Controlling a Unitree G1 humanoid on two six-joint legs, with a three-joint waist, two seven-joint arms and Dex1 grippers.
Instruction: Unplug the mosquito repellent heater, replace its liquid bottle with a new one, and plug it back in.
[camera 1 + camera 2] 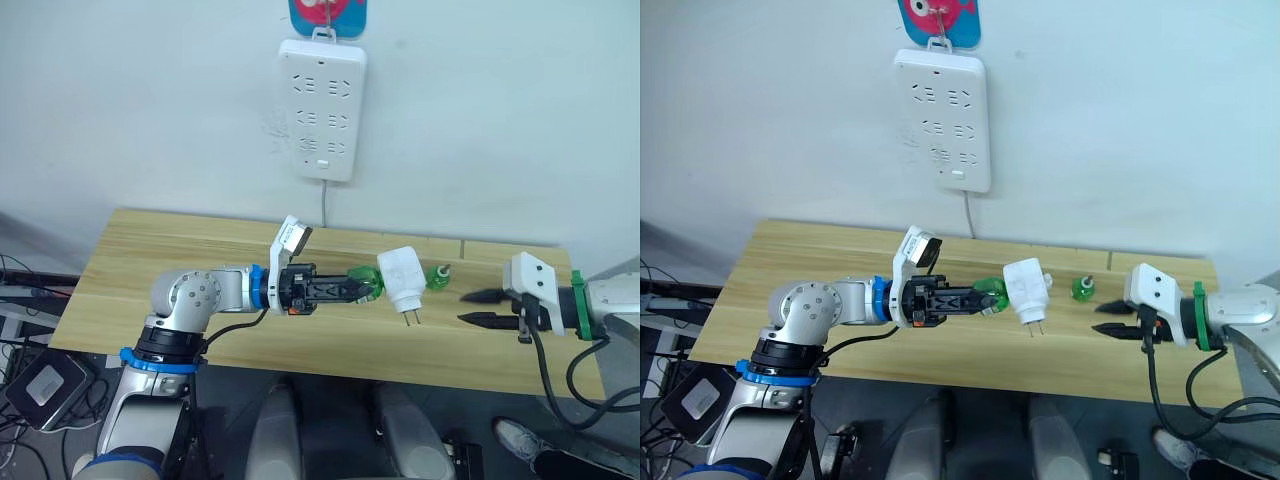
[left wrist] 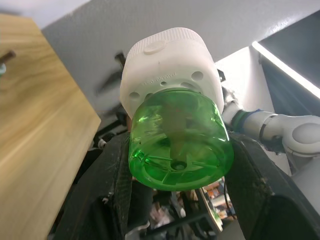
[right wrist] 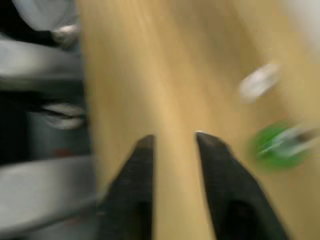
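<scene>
A long light-wood surface (image 1: 180,260) fills the lower half of the frame beneath a pale wall. High at centre on that wall hangs a white rectangular multi-socket power strip (image 1: 320,108), its sockets free, its cord dropping behind the surface. From the lower left, the left gripper (image 1: 362,288) reaches toward mid-frame, its black fingers closed around a small round translucent green bottle (image 2: 177,145). That bottle is seated in the underside of the small white rounded plastic mosquito repellent heater (image 1: 402,279), held above the surface at centre with its two metal prongs pointing down and toward the viewer. Heater and bottle share one long axis running roughly left to right, in line with the left gripper's fingers. From the right edge, the right gripper (image 1: 478,307) hovers with its fingers narrowly parted and holding nothing, pointing toward the heater and near it. A second small green bottle with a bare stem (image 1: 438,277) stands on the surface between the heater and the right gripper. Judging by this, the right arm lies nearer to take the heater's white body.
</scene>
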